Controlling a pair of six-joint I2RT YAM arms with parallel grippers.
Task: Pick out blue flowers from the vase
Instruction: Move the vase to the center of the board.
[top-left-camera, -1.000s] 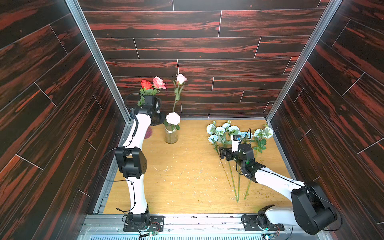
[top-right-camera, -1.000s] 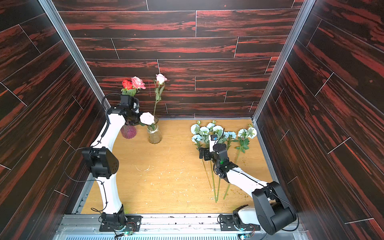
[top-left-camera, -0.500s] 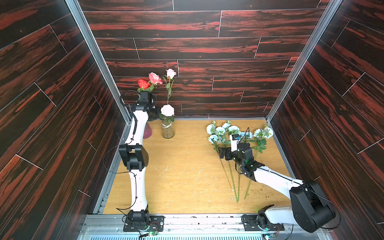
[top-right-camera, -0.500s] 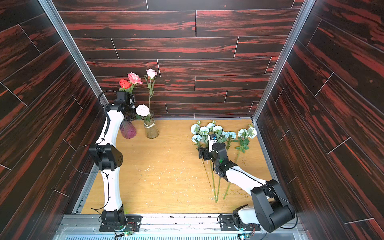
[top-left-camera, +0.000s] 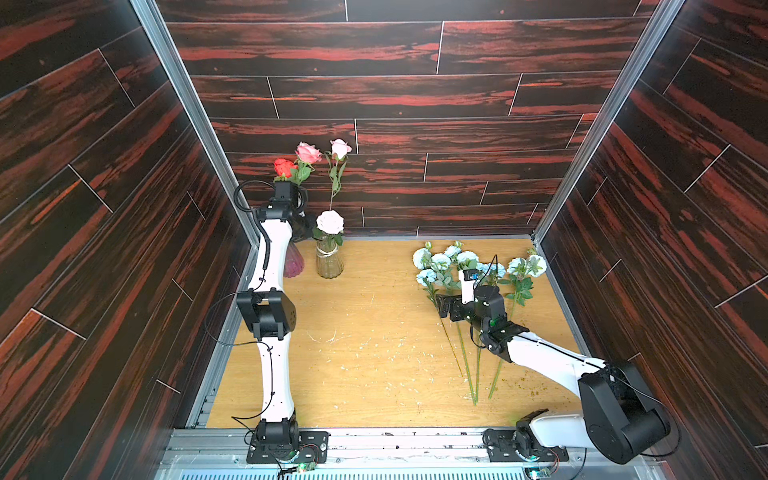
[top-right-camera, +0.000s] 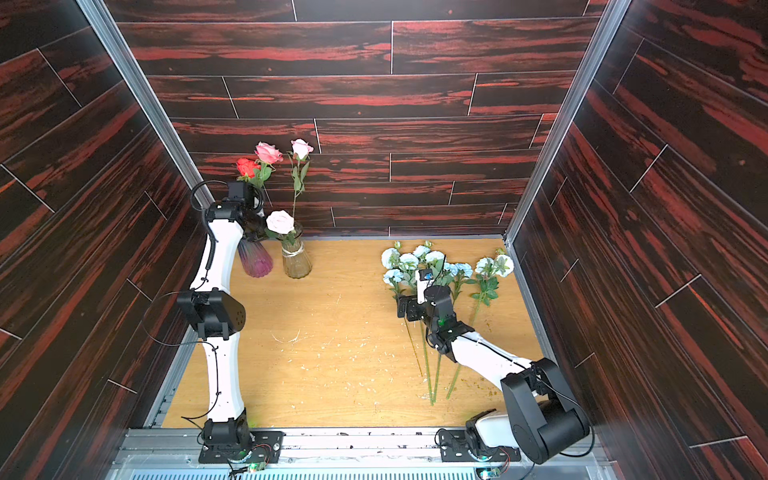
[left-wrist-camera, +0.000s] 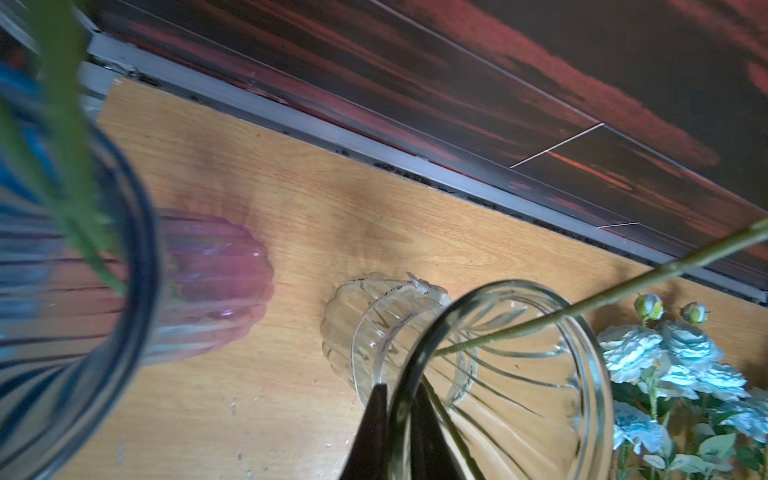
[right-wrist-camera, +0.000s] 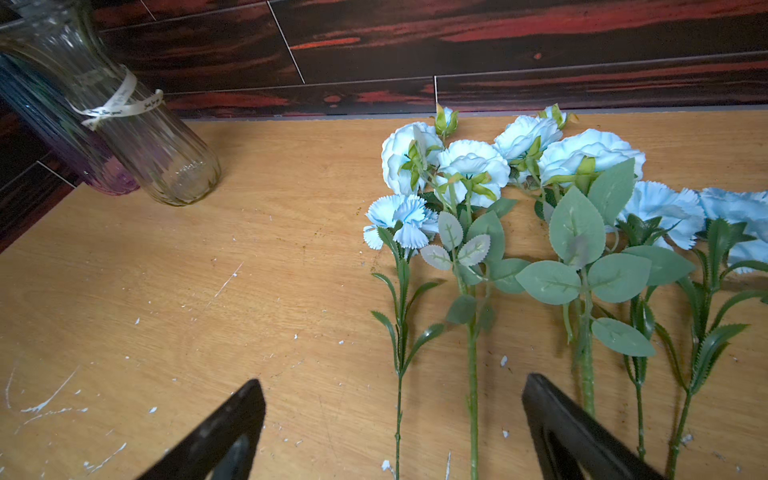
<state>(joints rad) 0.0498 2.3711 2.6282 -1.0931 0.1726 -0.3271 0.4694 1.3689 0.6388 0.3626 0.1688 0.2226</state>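
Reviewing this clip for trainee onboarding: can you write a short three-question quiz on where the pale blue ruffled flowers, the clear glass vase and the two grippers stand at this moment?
1. True or false: the pale blue ruffled artificial flowers lie flat on the light wooden table, outside every vase.
2. The left gripper grips the clear ribbed glass vase by its: A rim; B ribbon; C base.
3. Fill in: the right gripper, over the blue flowers' stems, is ____.
Key: 1 true; 2 A; 3 open.
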